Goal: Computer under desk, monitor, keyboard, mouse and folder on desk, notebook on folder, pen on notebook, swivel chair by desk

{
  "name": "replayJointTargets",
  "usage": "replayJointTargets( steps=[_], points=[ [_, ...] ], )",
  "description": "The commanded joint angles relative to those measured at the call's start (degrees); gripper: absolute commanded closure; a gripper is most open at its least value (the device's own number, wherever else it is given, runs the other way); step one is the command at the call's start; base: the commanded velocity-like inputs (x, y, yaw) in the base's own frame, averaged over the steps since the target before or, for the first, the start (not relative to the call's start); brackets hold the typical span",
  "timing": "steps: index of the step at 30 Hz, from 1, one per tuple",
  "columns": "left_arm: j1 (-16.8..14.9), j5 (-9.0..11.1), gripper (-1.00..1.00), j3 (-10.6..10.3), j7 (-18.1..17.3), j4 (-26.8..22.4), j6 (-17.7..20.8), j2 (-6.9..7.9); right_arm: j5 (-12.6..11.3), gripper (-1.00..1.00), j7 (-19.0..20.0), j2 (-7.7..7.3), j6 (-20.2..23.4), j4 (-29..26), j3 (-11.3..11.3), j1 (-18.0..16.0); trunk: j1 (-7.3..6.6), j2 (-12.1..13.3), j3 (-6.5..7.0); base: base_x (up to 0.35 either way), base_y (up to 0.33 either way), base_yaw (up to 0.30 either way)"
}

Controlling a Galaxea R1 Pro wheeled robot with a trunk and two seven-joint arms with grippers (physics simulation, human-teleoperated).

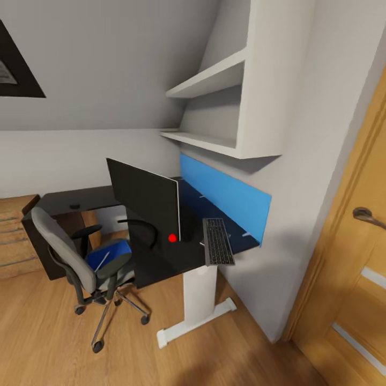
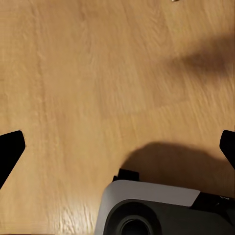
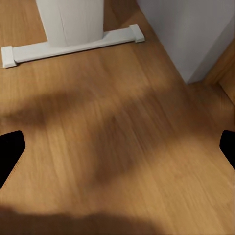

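**Ana:** While both arms hang low over the wooden floor (image 3: 122,147), what sits nearest the desk (image 1: 161,257)?

**Ben:** Each claw is spread wide, holding nothing: left gripper (image 2: 117,147), right gripper (image 3: 117,147). The desk's white leg (image 1: 199,300) stands closest. Beside the desk, the swivel chair (image 1: 69,257) carries the blue folder (image 1: 110,254) on its seat.

**Ana:** And on the desk?

**Ben:** The keyboard (image 1: 218,241) lies at the near end, partly overhanging the edge. The monitor (image 1: 143,199) stands just left of it. A small dark shape, perhaps the mouse (image 1: 74,206), rests on the far wing.

**Ana:** What might go wrong?

**Ben:** Likely, a passing arm nudges the overhanging keyboard off, or a reach for the folder rolls the chair away.
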Motion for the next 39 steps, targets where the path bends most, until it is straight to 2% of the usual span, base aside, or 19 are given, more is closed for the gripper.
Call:
replayJointTargets(
  steps=[1, 23, 39],
  points=[
    [0.03, 0.56, -1.00, -0.19, -0.02, -0.09, -0.11, 0.00, 0.61, -1.00, -0.59, 0.01, -0.08, 0.04, 0.05, -0.04, 0.01, -0.04, -0.05, 0.037, 0.034, 0.281],
    [0.03, 0.63, -1.00, -0.19, -0.02, -0.09, -0.29, -0.02, 0.61, -1.00, -0.59, -0.01, -0.08, 0.04, 0.05, -0.04, 0.01, -0.04, -0.05, 0.004, 0.020, 0.281],
    [0.03, 0.51, -1.00, -0.19, -0.02, -0.09, -0.36, -0.19, 0.63, -1.00, -0.59, -0.11, -0.08, -0.04, 0.07, -0.04, 0.01, -0.04, -0.06, 0.000, 0.277, 0.255]
  ],
)
